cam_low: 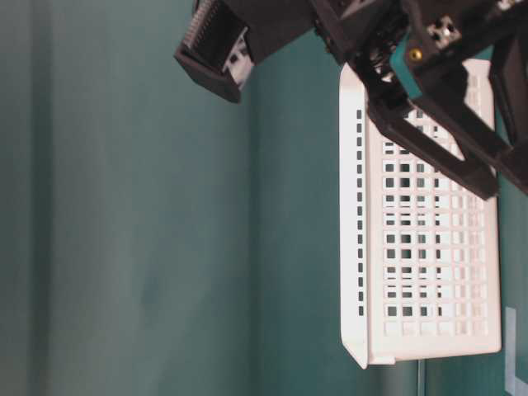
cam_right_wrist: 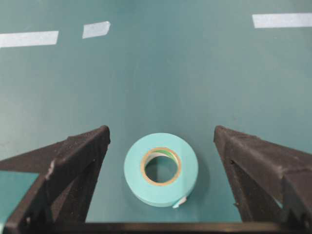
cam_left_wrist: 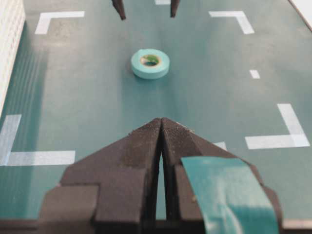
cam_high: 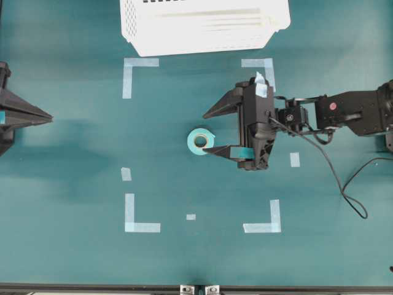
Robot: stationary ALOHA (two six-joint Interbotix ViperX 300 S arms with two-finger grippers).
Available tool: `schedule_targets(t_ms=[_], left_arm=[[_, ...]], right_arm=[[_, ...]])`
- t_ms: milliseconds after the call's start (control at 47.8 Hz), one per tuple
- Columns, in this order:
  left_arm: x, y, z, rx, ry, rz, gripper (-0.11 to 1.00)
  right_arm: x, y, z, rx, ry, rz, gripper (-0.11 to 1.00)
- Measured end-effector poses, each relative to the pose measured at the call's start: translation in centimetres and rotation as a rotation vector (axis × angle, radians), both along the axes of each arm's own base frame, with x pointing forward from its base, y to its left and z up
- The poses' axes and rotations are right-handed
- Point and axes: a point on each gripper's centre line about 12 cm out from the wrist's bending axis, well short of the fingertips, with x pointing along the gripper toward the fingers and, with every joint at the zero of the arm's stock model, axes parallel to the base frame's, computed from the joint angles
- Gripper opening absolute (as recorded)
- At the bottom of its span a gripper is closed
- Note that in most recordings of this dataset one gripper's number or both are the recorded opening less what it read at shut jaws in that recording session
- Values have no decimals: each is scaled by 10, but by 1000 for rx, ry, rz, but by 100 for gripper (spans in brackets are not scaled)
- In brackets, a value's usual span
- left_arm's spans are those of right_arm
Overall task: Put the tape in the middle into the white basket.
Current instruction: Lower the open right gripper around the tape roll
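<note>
The tape (cam_high: 200, 141), a mint roll with a pale core, lies flat on the teal table inside the marked square. My right gripper (cam_high: 204, 132) hovers over it, open wide. In the right wrist view the tape (cam_right_wrist: 161, 169) sits between the two black fingers of the right gripper (cam_right_wrist: 161, 130), with a gap on each side. My left gripper (cam_high: 49, 118) rests shut and empty at the far left. From the left wrist, the left gripper (cam_left_wrist: 161, 120) points toward the tape (cam_left_wrist: 150, 63). The white basket (cam_high: 202, 24) stands at the back edge, also visible (cam_low: 429, 214) at table level.
Pale tape corner marks (cam_high: 140, 63) outline a square around the roll, with small loose strips (cam_high: 295, 160) nearby. The right arm's black cable (cam_high: 344, 184) loops over the table on the right. The basket wall (cam_left_wrist: 9, 39) borders the left wrist view.
</note>
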Motion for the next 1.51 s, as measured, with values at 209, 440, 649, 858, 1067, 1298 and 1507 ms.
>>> schedule_targets(t_ms=[209, 440, 649, 858, 1067, 1298, 1507], left_arm=[[0, 0, -1, 2, 4, 1, -11], [0, 0, -1, 0, 5, 1, -11], [0, 0, -1, 0, 5, 1, -11], [0, 0, -1, 0, 3, 1, -11], [0, 0, -1, 0, 5, 1, -11], [0, 0, -1, 0, 5, 1, -11], [0, 0, -1, 0, 5, 1, -11]], right_arm=[[3, 1, -10, 24, 26, -8, 98], [4, 3, -18, 25, 46, -6, 98], [8, 3, -25, 26, 58, -7, 98], [11, 4, -30, 33, 68, -11, 98], [12, 4, -34, 34, 76, -12, 98], [13, 4, -42, 33, 97, -12, 98], [15, 4, -48, 33, 108, -14, 98]])
